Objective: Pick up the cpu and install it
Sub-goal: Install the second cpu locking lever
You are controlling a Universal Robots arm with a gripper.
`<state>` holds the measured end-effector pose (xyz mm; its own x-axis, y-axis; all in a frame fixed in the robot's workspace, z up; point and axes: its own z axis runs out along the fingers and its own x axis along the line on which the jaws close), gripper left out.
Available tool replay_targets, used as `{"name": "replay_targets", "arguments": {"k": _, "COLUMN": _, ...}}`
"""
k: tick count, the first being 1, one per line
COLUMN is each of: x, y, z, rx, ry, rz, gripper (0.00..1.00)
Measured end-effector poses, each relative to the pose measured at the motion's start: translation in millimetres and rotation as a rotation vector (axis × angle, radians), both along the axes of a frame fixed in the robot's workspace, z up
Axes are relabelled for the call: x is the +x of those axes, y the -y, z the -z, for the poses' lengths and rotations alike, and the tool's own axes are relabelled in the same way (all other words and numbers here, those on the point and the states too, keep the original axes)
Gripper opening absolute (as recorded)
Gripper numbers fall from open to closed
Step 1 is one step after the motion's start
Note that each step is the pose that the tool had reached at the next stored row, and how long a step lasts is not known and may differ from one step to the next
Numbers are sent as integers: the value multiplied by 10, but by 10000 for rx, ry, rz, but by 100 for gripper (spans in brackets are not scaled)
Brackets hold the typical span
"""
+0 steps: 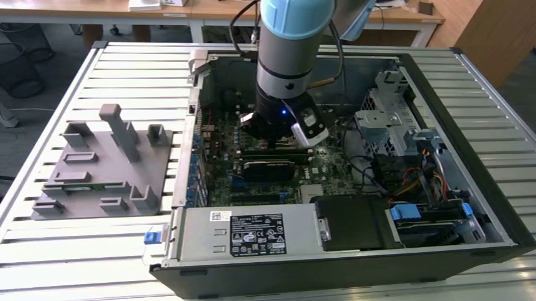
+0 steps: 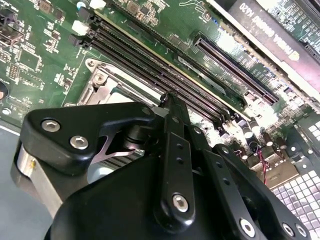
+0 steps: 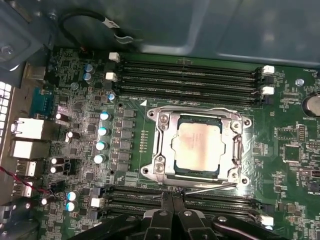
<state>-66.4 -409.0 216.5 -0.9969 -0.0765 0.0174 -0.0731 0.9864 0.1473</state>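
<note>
- The arm [image 1: 289, 44] reached straight down from above, its grey and light-blue segments upright in the exterior view.
- The wrist [image 1: 280, 116] was black, with a small blue light lit on it.
- The gripper [image 3: 172, 200] pointed downward; in both wrist views its black linkage fingers [image 2: 172, 150] were drawn together, tips meeting, with nothing between them.
</note>
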Motion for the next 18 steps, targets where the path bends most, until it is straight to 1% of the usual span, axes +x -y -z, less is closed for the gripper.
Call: {"name": "replay_targets", "arguments": {"k": 18, "x": -13, "y": 1, "z": 74, "rx": 23, "ry": -1, "rz": 1, "gripper": 11}}
